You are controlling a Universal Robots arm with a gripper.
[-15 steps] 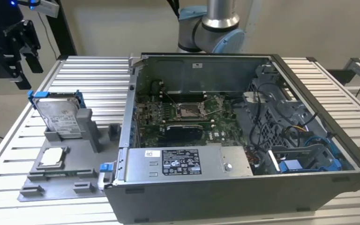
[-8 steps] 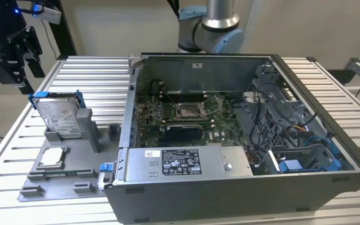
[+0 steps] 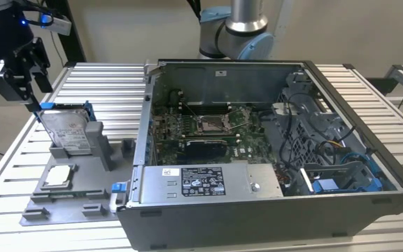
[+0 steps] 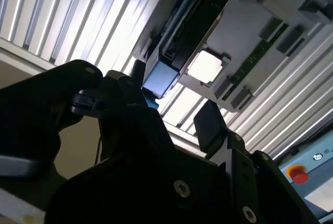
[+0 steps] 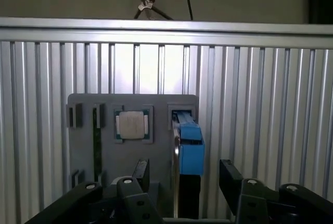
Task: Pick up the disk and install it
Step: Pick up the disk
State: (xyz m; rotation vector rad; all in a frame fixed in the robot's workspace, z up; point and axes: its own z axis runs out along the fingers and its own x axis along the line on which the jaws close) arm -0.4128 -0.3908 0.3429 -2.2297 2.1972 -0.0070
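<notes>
- Exterior view: the tool hangs up and to the left of the disk. The disk stands on edge in a grey holder on the slatted tabletop, and its blue carrier frame is the part closest to the tool.
- The step in hand looks like the pick-up approach. Nothing is held, and the disk sits fully in its slot.
- First wrist view: the tool is spread wide, with one finger on each side of the disk. A gap shows on both sides, so I judge there is no contact yet.
- A firm hold would need the jaws centred on the frame's flat faces and low enough to bite below the blue edge. The lift would then have to go straight out along the slot so the disk does not bind in the holder.
- The exterior view alone shows the open computer case, well apart from the tool and beyond the holder.
- Second wrist view: the disk shows end-on ahead of the tool, and the square processor chip lies just beside it in the holder.
- The wrist views give the finger-to-frame gaps, which the exterior view cannot settle.
</notes>
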